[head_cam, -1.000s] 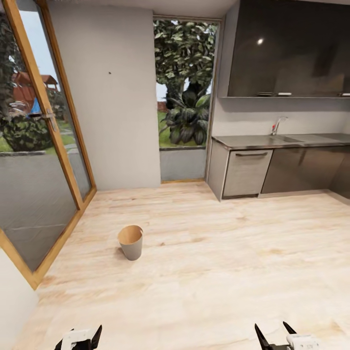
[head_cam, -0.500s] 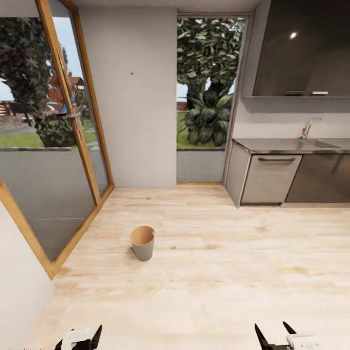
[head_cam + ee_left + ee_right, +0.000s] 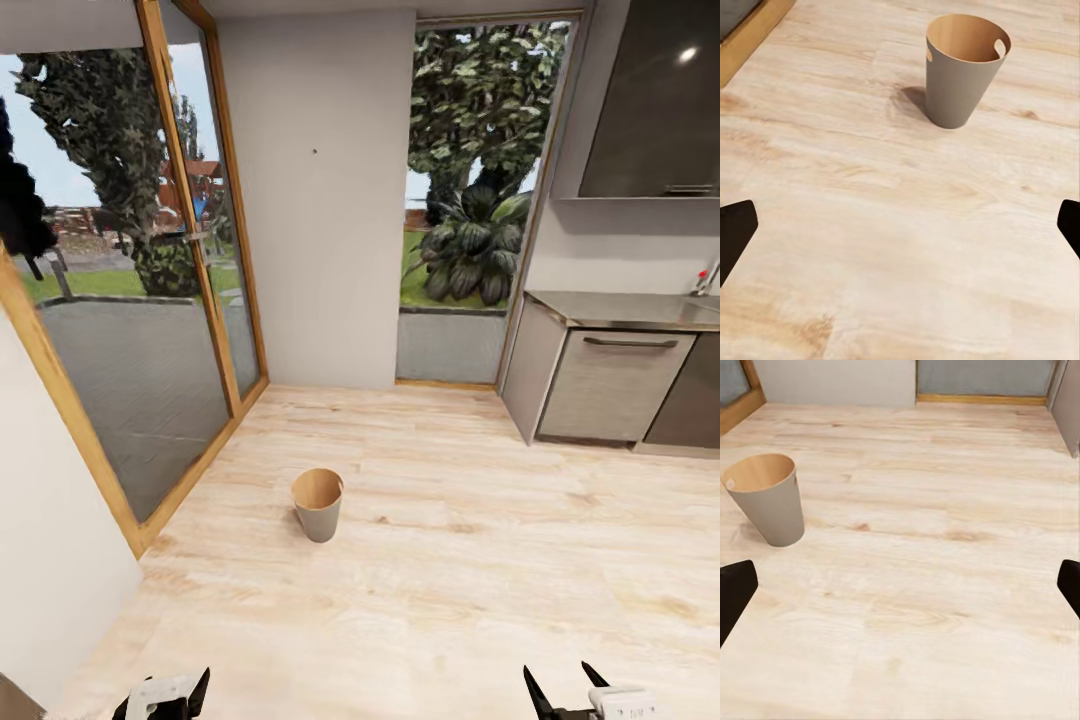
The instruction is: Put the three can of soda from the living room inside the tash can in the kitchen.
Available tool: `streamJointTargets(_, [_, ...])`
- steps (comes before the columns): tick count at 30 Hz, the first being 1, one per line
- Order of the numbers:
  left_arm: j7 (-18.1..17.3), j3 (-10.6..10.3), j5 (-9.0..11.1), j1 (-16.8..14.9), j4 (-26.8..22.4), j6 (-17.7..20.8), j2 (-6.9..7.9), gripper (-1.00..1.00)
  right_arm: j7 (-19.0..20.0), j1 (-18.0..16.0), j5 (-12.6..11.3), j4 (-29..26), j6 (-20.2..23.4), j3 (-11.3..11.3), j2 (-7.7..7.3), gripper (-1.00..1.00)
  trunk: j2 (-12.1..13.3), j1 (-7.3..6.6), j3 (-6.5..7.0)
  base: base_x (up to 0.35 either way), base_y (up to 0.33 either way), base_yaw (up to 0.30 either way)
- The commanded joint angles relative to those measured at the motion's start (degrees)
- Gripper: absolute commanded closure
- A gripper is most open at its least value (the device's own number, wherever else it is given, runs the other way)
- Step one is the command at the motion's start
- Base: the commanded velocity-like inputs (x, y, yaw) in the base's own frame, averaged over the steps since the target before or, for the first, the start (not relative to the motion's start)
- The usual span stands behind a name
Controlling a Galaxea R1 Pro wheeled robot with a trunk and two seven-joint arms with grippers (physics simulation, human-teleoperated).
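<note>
The tash can (image 3: 318, 505), a small grey tapered bin with a tan inside, stands upright on the light wood floor (image 3: 450, 600) of the kitchen, ahead of me and slightly left. In the left wrist view the tash can (image 3: 964, 71) shows its oval handle hole and nothing shows inside it. My left gripper (image 3: 160, 700) and right gripper (image 3: 567, 690) hang low at the near edge, both open with nothing between their fingers. The tash can (image 3: 769, 499) lies well ahead of both. The three can of soda are out of view.
A wood-framed glass door (image 3: 190, 260) runs along the left, with a white wall corner (image 3: 60, 540) close at the near left. Dark cabinets and a steel worktop (image 3: 620, 310) stand at the right. A window (image 3: 470, 200) looks onto garden plants.
The whole view has swung left, so the bin, door and cabinets sit further right in the picture. Both grippers keep the same pose.
</note>
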Motion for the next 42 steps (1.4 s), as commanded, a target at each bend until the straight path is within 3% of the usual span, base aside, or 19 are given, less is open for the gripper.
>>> streamJointTargets(1, [0.0, 0.0, 0.0, 0.0, 0.0, 0.0, 0.0, -1.0, 0.0, 0.0, 0.0, 0.0, -0.02, 0.0, 0.01, -1.0, 0.0, 0.0, 0.0, 0.149, -0.113, 0.249])
streamJointTargets(37, [0.03, 0.12, 0.0, 0.0, -0.01, 0.0, -0.06, -1.0, 0.02, 0.0, 0.0, 0.01, -0.09, 0.06, 0.03, -1.0, 0.0, 0.0, 0.0, 0.15, -0.138, 0.248])
streamJointTargets(42, [1.61, 0.1, 0.0, 0.0, -0.01, 0.0, -0.05, -1.0, -0.02, 0.0, 0.0, 0.03, -0.09, 0.07, 0.03, -1.0, 0.0, 0.0, 0.0, 0.137, -0.277, 0.247])
